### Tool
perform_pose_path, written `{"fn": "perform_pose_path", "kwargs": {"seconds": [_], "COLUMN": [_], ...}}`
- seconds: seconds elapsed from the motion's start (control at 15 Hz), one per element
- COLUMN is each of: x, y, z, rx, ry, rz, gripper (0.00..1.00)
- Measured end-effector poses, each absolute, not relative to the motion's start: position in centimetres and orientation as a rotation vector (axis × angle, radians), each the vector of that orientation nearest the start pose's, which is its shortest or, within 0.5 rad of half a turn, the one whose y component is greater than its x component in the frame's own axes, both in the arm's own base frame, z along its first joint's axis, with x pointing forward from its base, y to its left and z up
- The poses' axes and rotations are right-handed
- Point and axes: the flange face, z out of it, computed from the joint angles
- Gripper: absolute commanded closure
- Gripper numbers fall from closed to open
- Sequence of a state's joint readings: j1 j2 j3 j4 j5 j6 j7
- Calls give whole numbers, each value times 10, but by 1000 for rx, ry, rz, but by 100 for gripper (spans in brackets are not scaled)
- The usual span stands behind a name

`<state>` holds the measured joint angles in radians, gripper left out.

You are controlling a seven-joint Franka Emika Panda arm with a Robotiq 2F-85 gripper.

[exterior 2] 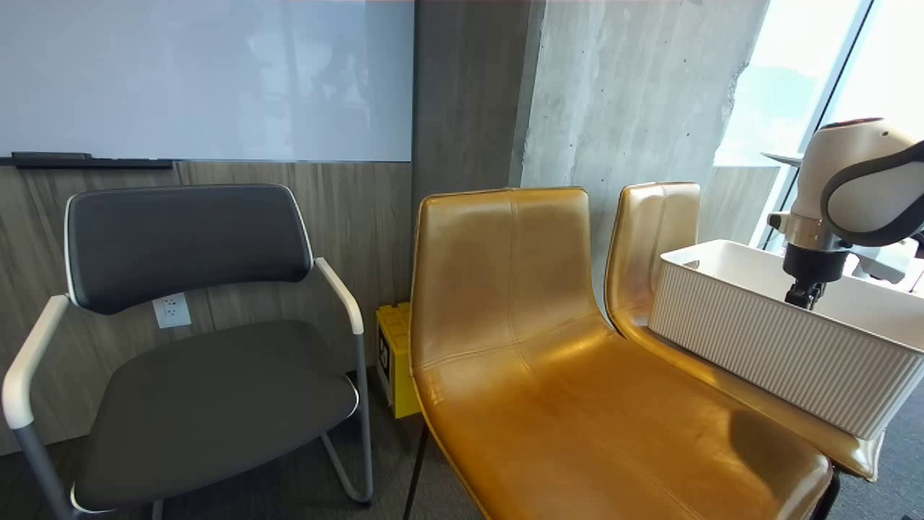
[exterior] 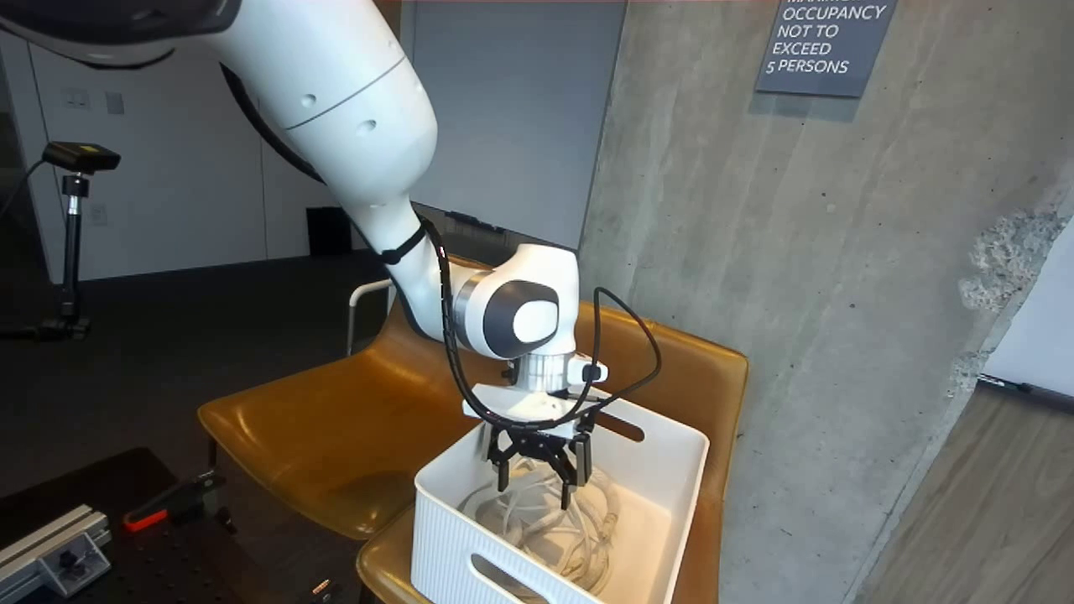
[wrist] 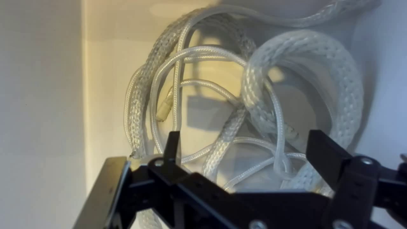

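Concrete wall (exterior: 831, 252) in background | Claw (exterior: 534, 492): spread wide, nothing gripped, over rope (wrist: 226, 135); any contact beneath unverifiable | Rope: tangled inside bin (exterior: 457, 537); judged light, soft, limp; best gripped across thick loop (wrist: 349, 92) | Bin: resting on tan chair (exterior: 692, 352)

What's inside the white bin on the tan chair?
Inside the white bin lies a loose tangle of white braided rope, thick and thin. The open gripper covers part of it in the wrist view, and whatever lies under the coils can't be seen.
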<state>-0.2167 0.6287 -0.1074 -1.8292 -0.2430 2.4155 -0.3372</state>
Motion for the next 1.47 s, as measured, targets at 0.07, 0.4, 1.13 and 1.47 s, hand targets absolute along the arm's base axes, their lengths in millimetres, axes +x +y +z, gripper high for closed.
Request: {"fn": "perform_pose_path", "kwargs": {"seconds": [0.07,0.4,1.13,1.47], "x": [616,627,623,622], "y": [-205,-219,-236,-236], "z": [179,132,95,103], "rx": [-3313,-3298,-3287,-3288], "ry": [-358,-321,-282,-279], "rz": [187,229,283,276], "gripper": [0,0,87,100]}}
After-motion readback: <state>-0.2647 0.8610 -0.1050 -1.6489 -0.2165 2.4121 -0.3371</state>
